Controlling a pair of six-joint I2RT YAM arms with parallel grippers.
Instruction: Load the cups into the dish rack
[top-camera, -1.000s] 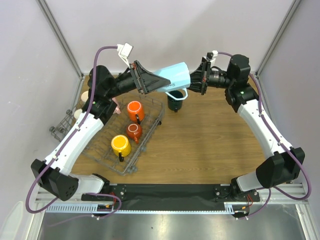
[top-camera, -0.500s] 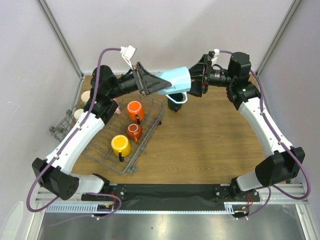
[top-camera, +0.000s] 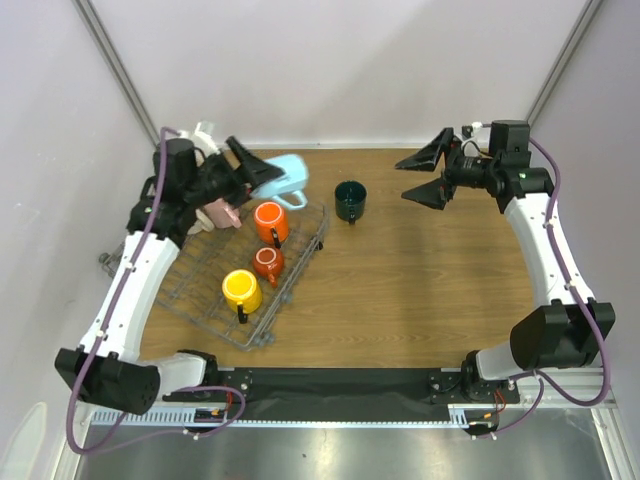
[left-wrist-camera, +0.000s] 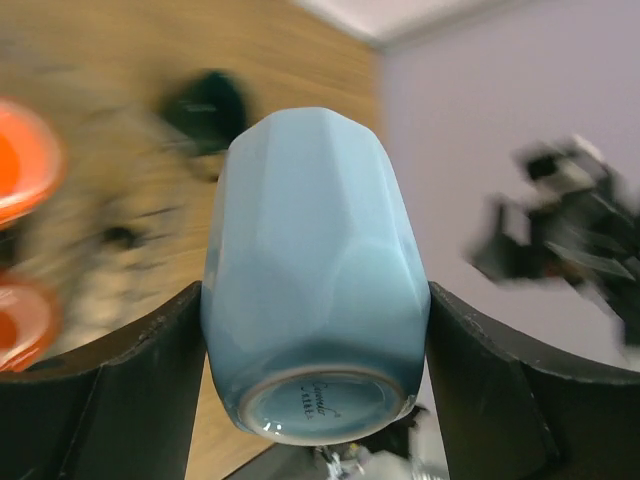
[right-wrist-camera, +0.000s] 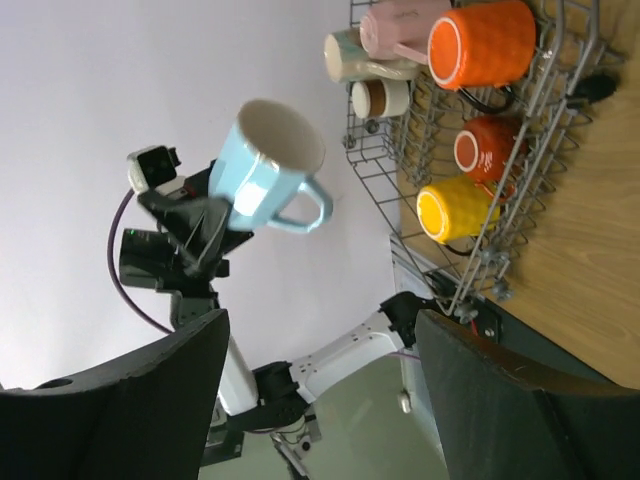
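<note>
Left tool (top-camera: 260, 178) grips blue mug (left-wrist-camera: 315, 250) | wooden tabletop (top-camera: 420, 270) | lilac walls (top-camera: 350, 70)

Plain lilac walls (top-camera: 330, 70) stand behind and beside the wooden table (top-camera: 400, 290), metal posts (top-camera: 118, 72) at its far corners, a black strip (top-camera: 340, 381) along its near edge.

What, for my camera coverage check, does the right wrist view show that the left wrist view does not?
Only the right wrist view: the yellow mug lying in the dish rack, and the open mouth and handle of the light blue mug. Only the left wrist view: that mug's base with its printed mark, and the dark green mug, blurred, on the wooden table. Both: the light blue mug gripped in the left pincer.
</note>
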